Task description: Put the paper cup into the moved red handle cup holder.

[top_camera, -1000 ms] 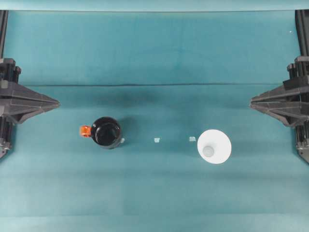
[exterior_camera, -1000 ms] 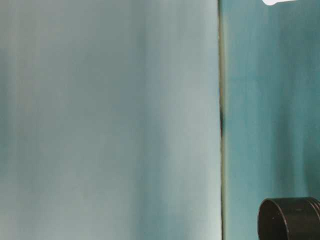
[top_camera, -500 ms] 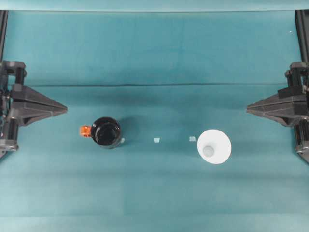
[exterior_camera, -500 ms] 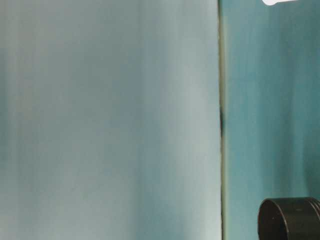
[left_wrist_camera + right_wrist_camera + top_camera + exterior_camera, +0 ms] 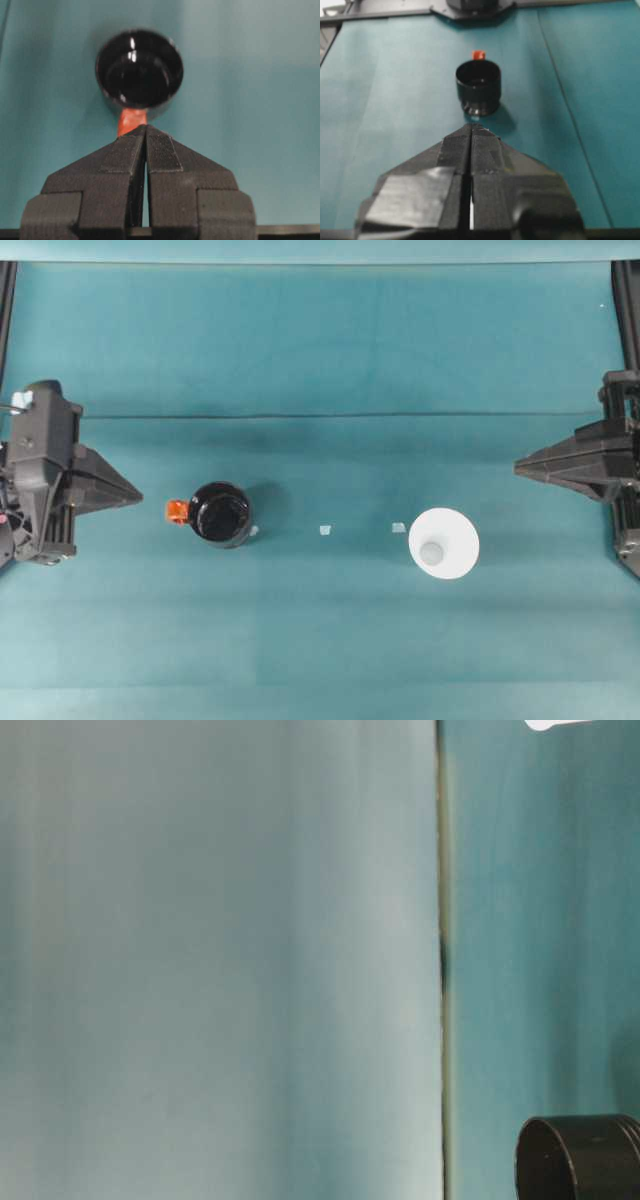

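Note:
The red handle cup holder (image 5: 220,514) is a glossy black round cup standing left of centre, its orange-red handle (image 5: 177,511) pointing left. The white paper cup (image 5: 444,543) stands right of centre, open mouth up. My left gripper (image 5: 138,496) is shut, its tip a short way left of the handle. In the left wrist view the shut fingertips (image 5: 145,129) sit just short of the handle (image 5: 132,120), with the holder (image 5: 139,70) beyond. My right gripper (image 5: 518,468) is shut, up and to the right of the cup. The right wrist view shows its shut tip (image 5: 472,127) facing the holder (image 5: 478,86).
Small pale tape marks (image 5: 324,530) (image 5: 398,527) lie on the teal cloth between holder and cup. A crease (image 5: 320,416) runs across the cloth behind them. The table-level view catches the holder's rim (image 5: 580,1160) and a sliver of the white cup (image 5: 555,724).
My left arm has swung forward and its shut tip has come down, still higher than the holder's handle. The right gripper has shifted slightly toward the front. Holder and cup have not moved.

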